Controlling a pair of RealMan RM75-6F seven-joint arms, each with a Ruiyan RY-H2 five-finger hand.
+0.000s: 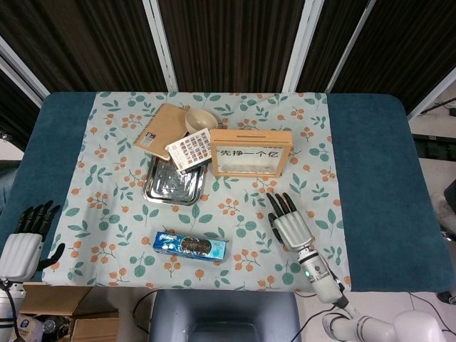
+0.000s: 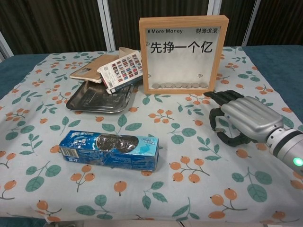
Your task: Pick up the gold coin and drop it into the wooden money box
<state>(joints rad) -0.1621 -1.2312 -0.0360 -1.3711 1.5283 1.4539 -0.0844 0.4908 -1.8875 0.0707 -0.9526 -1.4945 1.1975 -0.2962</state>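
Our right hand (image 2: 244, 120) lay palm-down on the floral tablecloth (image 1: 114, 206), just right of the wooden money box (image 2: 182, 47), most fingers stretched forward. We couldn't tell whether the gold coin was beneath it. Left hand (image 1: 25, 239) idle, fingers apart. Pinch firmly, then line up with the top slot.

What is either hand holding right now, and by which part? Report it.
Cannot be told for the right hand: its palm faces down on the tablecloth, hiding whatever is under it. The left hand holds nothing.

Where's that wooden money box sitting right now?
The wooden money box stands upright near the table's middle, just right of the metal tray, with the right hand on the cloth in front of it.
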